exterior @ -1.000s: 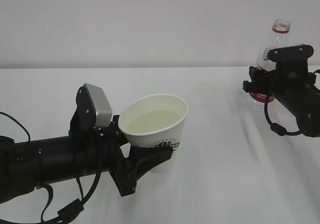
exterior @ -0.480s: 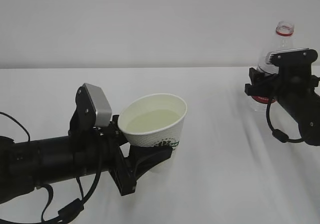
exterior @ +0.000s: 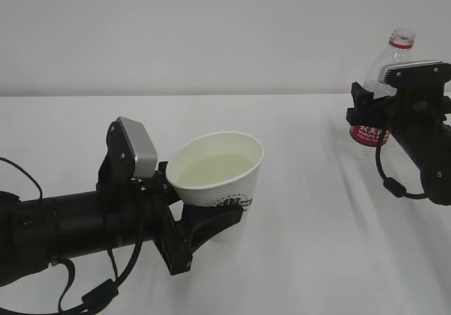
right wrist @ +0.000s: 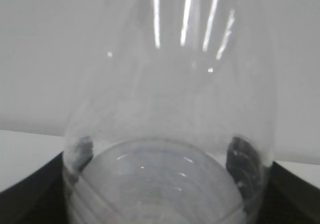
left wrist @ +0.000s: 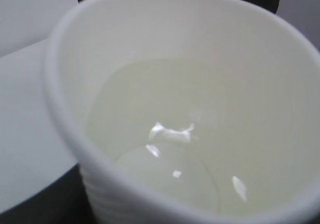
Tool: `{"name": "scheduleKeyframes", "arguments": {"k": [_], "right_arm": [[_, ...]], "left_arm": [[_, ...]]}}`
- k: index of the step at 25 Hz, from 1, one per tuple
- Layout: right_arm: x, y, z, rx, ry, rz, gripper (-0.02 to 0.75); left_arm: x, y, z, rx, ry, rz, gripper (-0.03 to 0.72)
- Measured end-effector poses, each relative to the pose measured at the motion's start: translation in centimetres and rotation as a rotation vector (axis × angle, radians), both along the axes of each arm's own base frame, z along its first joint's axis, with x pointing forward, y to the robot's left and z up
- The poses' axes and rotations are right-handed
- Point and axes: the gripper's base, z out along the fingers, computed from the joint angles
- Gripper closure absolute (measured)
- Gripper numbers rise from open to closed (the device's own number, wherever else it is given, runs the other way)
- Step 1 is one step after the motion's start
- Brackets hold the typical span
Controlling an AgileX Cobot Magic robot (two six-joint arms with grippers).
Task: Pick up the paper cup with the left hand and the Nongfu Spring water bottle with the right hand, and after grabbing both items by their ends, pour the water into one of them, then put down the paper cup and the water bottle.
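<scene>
Paper cup (exterior: 220, 168) w/ water (exterior: 213, 168) sits low at left-centre, tilted, clamped just below its rim by the left hand (exterior: 204, 220). Bottle (exterior: 384, 96) stands upright far right on the table (exterior: 303, 209); right hand (exterior: 368, 109) is around its middle, can't tell if jaws grip.

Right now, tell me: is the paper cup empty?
No, the paper cup holds a pale pool of water with glints on its surface.
</scene>
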Motion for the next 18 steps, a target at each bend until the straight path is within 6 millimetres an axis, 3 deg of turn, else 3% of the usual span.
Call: {"name": "scheduleKeyframes", "arguments": {"k": [13,18], "right_arm": [[-0.2,0.0,1.5,0.005,0.007,0.002,0.106],[-1.3,-0.1,1.9,0.004,0.017,0.003,0.106]], "left_arm": [[0.0,0.0,0.0,0.000,0.000,0.000,0.226],[0.0,0.0,0.0,0.000,0.000,0.000,0.227]]}}
